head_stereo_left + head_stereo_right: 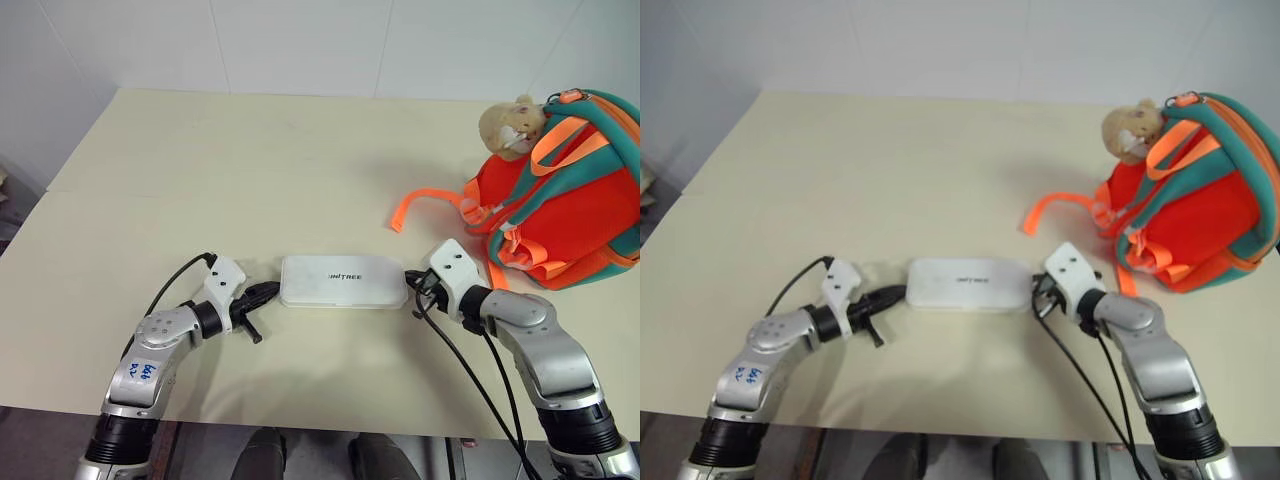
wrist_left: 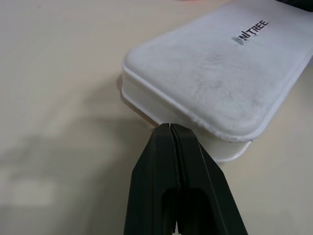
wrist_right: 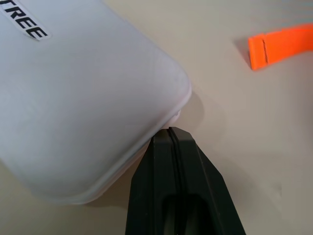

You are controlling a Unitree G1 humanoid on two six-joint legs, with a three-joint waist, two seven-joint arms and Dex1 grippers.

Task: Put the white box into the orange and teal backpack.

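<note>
The left gripper has its jaws pressed together, holding nothing, the tip at one short end of the white box; the right gripper likewise has its jaws together and empty, the tip at the opposite short end, at a rounded corner; whether either tip actually touches the case I cannot tell; two grippers, then, one at each end of a single box; the box lies flat on the pale bench, near the front edge, dark lettering on its top; one orange and teal backpack sits on the bench beyond the right gripper, well apart from the box; one beige plush charm rests at its top; one loose orange strap trails from it across the bench toward the box.
</note>
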